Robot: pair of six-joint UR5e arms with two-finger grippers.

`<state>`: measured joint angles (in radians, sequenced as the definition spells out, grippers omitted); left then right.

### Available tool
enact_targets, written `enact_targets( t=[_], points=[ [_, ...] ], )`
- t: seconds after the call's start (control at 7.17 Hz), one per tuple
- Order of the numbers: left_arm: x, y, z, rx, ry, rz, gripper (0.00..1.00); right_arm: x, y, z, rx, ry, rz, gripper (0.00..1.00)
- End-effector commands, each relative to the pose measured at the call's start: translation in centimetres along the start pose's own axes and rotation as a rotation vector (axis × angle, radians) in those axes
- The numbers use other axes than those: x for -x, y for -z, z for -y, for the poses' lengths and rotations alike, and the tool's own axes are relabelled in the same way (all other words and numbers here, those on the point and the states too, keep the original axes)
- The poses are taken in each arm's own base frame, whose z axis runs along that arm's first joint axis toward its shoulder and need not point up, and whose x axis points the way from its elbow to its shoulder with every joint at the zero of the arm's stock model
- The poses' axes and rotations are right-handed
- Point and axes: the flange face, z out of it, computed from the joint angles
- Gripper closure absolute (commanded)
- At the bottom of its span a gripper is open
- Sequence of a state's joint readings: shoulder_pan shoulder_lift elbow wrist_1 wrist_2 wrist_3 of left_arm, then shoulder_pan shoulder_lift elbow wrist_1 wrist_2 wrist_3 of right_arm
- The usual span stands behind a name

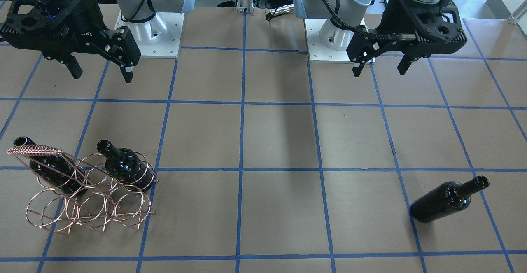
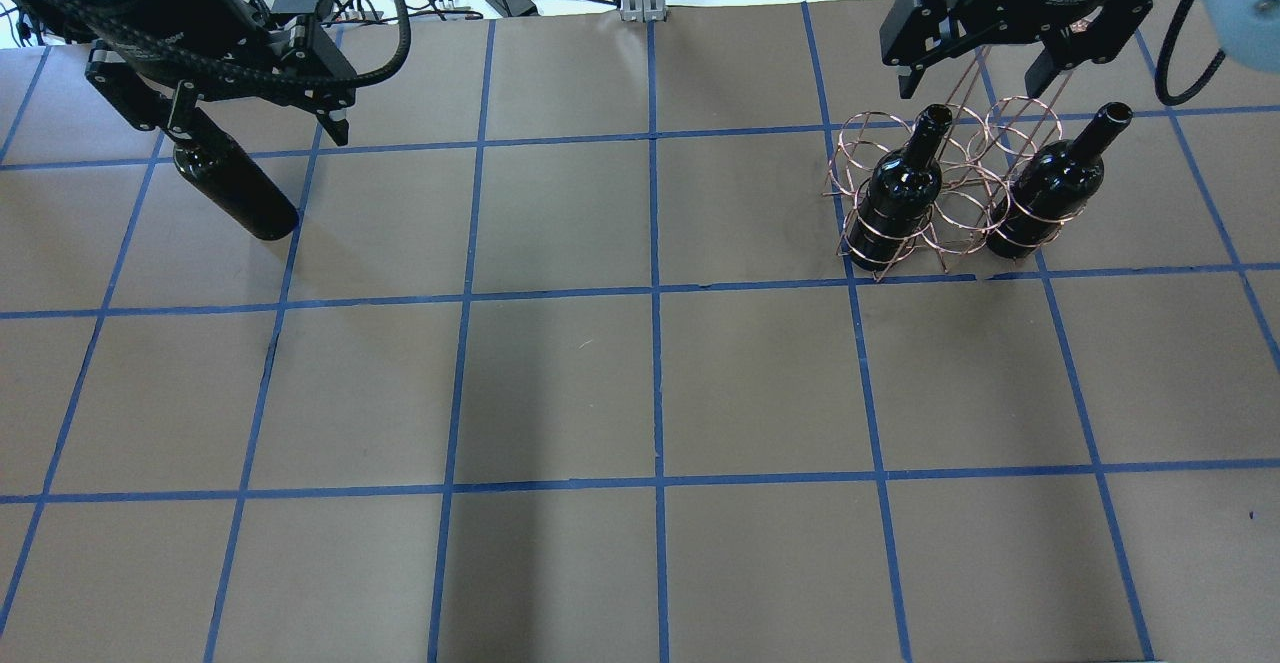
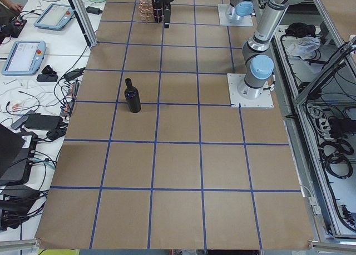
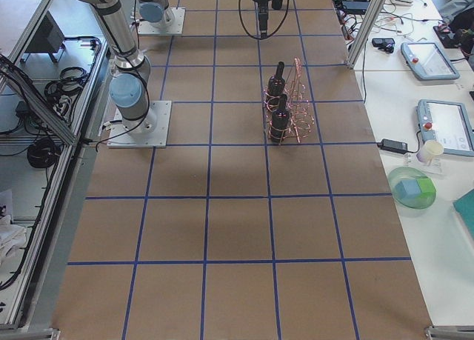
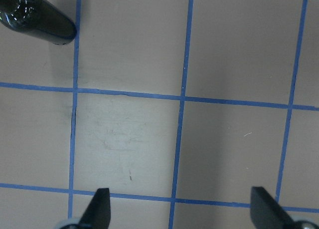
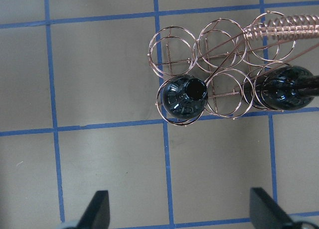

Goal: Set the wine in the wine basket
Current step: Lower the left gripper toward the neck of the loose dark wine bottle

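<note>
Third wine bottle (image 1: 448, 201): recorded upright on the bench (image 1: 280, 141), on the robot's left side, well apart from the wine basket (image 1: 87, 182) and ungrasped. Two like bottles (image 1: 123, 164) were noted seated in the basket's loops. Left tool (image 1: 379, 71) and right tool (image 1: 102, 76) were held aloft, fingers spread, empty. Task judged two-thirds done; one bottle was left to be racked.

A long table (image 3: 178, 166) covered in brown paper and gridded with blue tape runs away from the viewer. A near-black wine bottle (image 3: 132, 97) stands upright near its left edge. At the far end sits a copper wire rack (image 3: 146, 8). The robot's left arm (image 3: 257, 69) rises from a white base plate (image 3: 267, 103) on the right.
</note>
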<state>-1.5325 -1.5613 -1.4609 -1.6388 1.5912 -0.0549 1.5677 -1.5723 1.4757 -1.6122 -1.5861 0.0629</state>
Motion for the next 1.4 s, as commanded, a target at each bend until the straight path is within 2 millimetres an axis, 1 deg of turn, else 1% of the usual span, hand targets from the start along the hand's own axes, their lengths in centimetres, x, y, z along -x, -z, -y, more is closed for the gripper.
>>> enact_targets(
  t=[0.0,0.28,0.42,0.56,0.7,0.84,0.98,1.12,1.26],
  points=[
    [0.0,-0.2,0.1,0.004,-0.001,0.0,0.0,0.0,0.0,0.0,0.0,0.0,0.0,0.0],
    [0.2,-0.2,0.1,0.003,-0.006,0.012,0.0,0.0,0.0,0.0,0.0,0.0,0.0,0.0],
    [1.1,-0.5,0.5,0.008,-0.009,0.015,0.0,0.0,0.0,0.0,0.0,0.0,0.002,0.0],
    [3.7,-0.6,1.3,0.012,-0.02,0.015,0.0,0.0,0.0,0.0,0.0,0.0,0.002,0.0],
    [8.7,-0.3,2.4,0.005,0.036,0.011,0.0,0.1,0.0,0.0,0.0,0.0,0.0,0.0],
    [13.4,-0.9,3.4,0.013,0.04,0.01,0.0,0.1,0.0,0.0,0.0,0.002,0.002,0.0],
    [15.9,-1.6,4.4,0.004,-0.065,0.024,0.0,0.1,0.0,0.0,0.0,0.0,0.002,0.0],
    [17.0,-2.6,6.1,-0.027,-0.061,0.032,0.0,0.1,0.0,0.0,0.0,0.0,0.002,0.0],
    [17.7,-4.5,8.2,-0.023,-0.067,0.03,0.0,0.2,0.0,-0.1,0.0,0.002,0.002,0.0]
  ],
)
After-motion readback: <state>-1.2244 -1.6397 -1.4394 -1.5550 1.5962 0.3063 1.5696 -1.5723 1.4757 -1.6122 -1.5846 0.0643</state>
